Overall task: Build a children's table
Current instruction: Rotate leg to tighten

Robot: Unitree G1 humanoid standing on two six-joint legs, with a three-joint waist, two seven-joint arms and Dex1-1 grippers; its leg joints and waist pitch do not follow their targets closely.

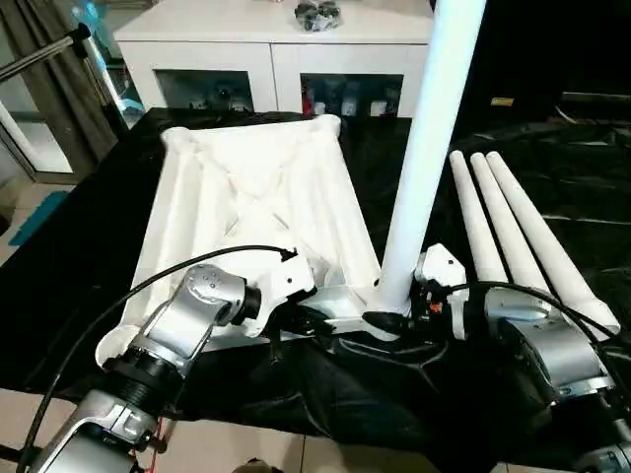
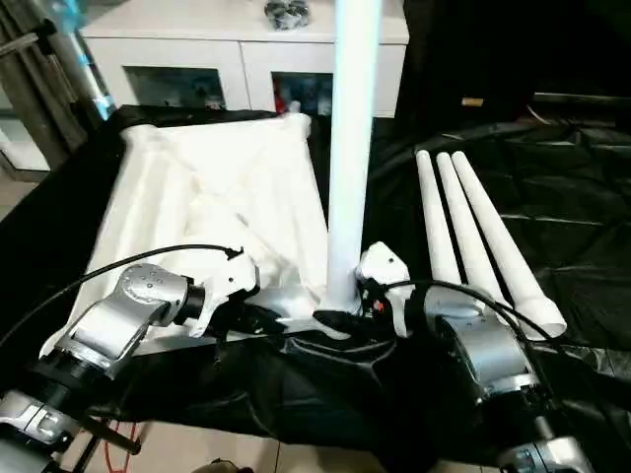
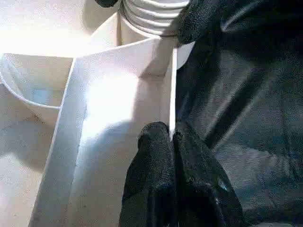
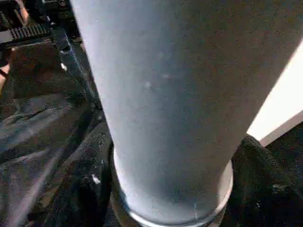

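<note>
One leg (image 1: 430, 148) held upright in the tabletop (image 1: 251, 187) corner socket by the right gripper (image 1: 392, 317), tabletop's near rim pinched by the closed left gripper (image 3: 171, 137), three legs (image 1: 518, 236) laid beside the tabletop.

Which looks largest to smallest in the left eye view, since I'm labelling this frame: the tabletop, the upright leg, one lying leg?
1. tabletop.
2. upright leg: looks bigger than a lying one, though nearness to the camera may explain that.
3. lying leg.
</note>
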